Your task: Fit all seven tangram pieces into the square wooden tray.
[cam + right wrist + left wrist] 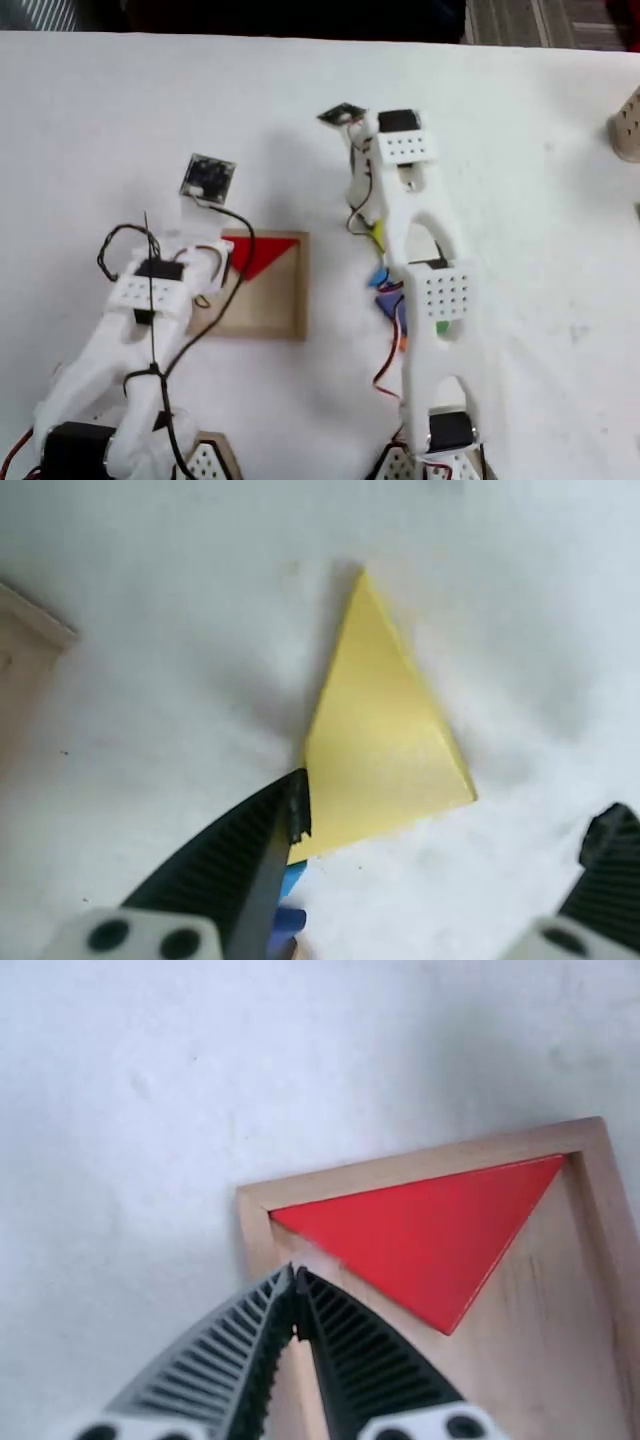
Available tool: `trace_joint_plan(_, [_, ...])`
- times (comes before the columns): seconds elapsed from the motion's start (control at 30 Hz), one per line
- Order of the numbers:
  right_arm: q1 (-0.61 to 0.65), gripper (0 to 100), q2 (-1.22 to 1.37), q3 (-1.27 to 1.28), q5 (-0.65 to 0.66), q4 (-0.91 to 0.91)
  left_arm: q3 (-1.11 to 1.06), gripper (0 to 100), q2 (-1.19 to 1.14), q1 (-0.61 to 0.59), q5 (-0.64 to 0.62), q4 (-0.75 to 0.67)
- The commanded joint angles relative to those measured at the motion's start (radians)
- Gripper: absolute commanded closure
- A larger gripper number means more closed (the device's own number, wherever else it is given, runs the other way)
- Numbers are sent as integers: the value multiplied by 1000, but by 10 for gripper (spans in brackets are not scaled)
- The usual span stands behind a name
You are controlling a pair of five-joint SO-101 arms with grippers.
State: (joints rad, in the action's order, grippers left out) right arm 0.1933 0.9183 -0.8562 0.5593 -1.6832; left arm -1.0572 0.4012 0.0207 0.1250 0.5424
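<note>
Meanwhile, left gripper (pixel 296 1276) hangs closed and empty over the tray (pixel 400 1168), beside its red triangle (pixel 430 1235); right gripper (pixel 455 815) gapes wide, gripping nothing, astride a yellow triangle (pixel 385 740) near the tray.

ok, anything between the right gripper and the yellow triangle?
Nothing visible. The right gripper is open, one finger at the yellow triangle's edge. A blue piece shows beside that finger, not between the two.

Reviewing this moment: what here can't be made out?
- Blue piece, right wrist view: under a finger of the right hand and cut by the edge; shape unclear.
- Tray, high view: its left part is covered by the left arm.
- Tray, left wrist view: partly behind the shut left hand, the rest cut off by the edge.
</note>
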Motion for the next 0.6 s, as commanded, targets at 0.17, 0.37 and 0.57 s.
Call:
trace_joint_plan(0.17, [-25, 594, -41, -41, 21, 16, 5, 972, 30, -7, 14, -20])
trace_joint_plan(0.37, [-39, 594, 19, -43, 23, 48, 5, 972, 30, -7, 14, -20])
trace_joint_plan(0.57, [-21, 594, 73, -44, 23, 50, 5, 972, 30, -8, 14, -20])
